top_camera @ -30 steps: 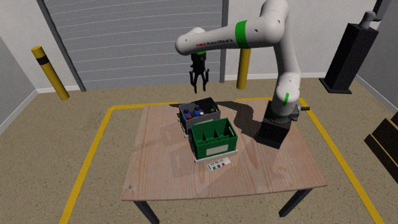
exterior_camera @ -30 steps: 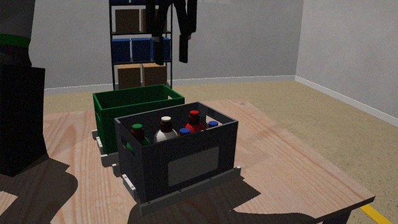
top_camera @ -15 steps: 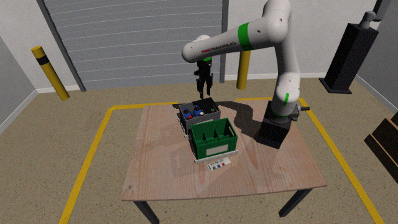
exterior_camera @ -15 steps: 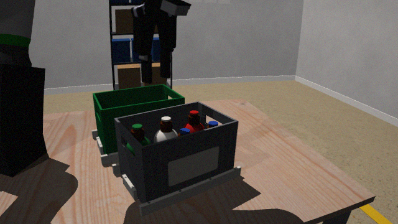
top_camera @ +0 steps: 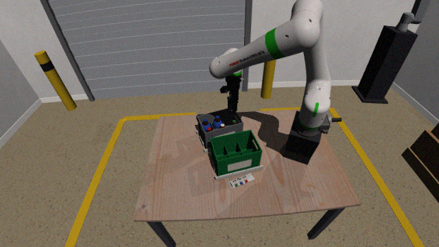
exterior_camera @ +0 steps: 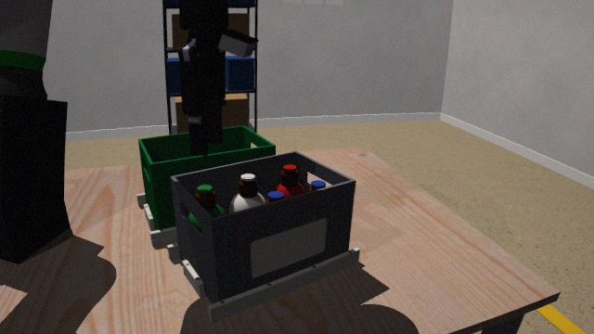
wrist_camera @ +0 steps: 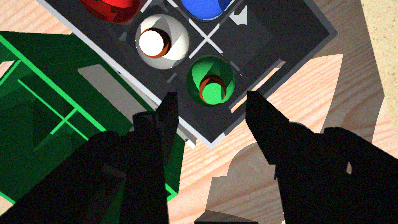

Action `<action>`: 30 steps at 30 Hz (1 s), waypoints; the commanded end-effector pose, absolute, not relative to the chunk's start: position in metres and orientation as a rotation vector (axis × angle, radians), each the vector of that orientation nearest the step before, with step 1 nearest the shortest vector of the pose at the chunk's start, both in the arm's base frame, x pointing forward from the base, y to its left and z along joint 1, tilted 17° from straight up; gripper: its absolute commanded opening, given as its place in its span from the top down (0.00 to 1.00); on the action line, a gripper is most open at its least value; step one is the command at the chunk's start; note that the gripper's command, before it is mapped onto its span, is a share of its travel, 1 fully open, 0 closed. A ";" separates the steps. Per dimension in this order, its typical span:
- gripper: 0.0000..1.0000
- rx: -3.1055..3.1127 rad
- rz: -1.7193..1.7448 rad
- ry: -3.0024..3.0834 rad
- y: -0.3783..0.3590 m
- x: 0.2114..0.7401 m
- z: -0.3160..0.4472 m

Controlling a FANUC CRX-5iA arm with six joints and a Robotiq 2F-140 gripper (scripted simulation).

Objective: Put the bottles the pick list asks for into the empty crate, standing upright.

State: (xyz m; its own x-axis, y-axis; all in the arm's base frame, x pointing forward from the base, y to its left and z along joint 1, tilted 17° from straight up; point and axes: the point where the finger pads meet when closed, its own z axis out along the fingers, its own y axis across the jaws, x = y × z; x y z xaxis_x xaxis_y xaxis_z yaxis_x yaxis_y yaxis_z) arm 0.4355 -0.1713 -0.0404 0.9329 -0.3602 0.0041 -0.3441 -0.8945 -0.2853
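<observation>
Tool (top_camera: 232, 110) (exterior_camera: 207, 147) (wrist_camera: 212, 106), fingers spread, hangs above the grey crate's (top_camera: 208, 137) (exterior_camera: 232, 246) (wrist_camera: 320, 36) corner, open gaps flanking the green-capped bottle (top_camera: 234, 121) (exterior_camera: 204, 199) (wrist_camera: 212, 82).

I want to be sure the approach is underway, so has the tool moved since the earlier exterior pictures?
Yes, the tool is lower, judged against the green crate.
</observation>
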 end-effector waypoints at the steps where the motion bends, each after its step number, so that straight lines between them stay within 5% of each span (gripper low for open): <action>1: 0.56 -2.809 -0.092 0.507 -0.169 0.430 -0.048; 30: 0.56 -2.809 -0.092 0.507 -0.162 0.433 -0.071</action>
State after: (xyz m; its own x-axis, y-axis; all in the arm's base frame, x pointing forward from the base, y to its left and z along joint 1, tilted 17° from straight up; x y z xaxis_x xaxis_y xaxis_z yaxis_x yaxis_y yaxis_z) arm 0.4321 -0.1622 -0.0705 0.9362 -0.3514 0.0102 -0.3337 -0.8973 -0.2889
